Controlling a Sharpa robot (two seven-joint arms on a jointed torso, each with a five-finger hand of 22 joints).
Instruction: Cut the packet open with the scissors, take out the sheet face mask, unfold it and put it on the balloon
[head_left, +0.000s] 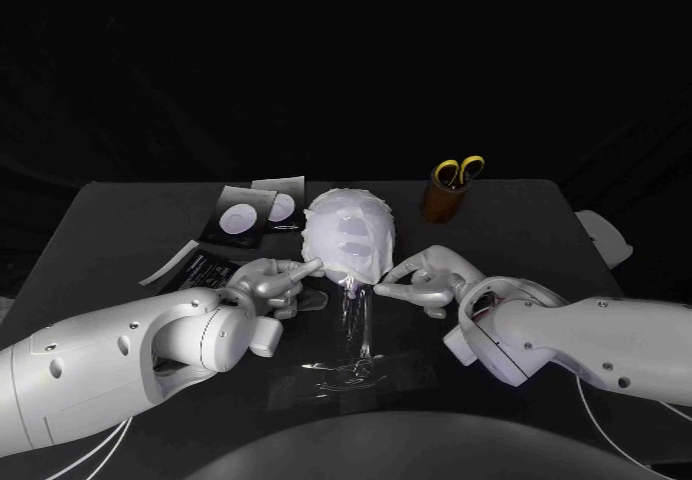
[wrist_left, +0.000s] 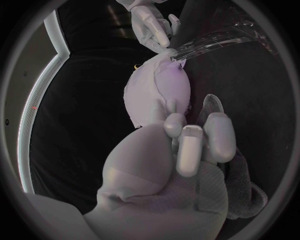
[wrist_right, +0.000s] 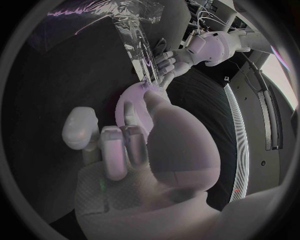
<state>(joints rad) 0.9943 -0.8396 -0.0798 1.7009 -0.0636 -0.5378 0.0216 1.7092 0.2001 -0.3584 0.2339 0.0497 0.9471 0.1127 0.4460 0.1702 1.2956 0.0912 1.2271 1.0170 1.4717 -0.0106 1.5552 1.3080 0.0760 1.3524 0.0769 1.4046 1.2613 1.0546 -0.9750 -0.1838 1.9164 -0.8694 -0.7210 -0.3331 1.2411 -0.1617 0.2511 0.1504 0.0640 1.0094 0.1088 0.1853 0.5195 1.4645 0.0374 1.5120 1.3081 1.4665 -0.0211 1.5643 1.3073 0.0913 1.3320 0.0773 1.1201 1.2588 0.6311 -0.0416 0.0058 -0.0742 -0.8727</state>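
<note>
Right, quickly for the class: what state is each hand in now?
Left hand: touches the mask; grip cannot be told.
Right hand: touches the mask's lower edge; grip cannot be told.

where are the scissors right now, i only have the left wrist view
Observer: In the head view the scissors stand handles up in a brown holder, on the far right part of the table, beyond the right hand.
Operator: ok and what about the packet, anywhere near my hand
Observer: Dark packets lie flat on the table to the left of the sheet face mask. The nearest one lies close beside the left hand.
</note>
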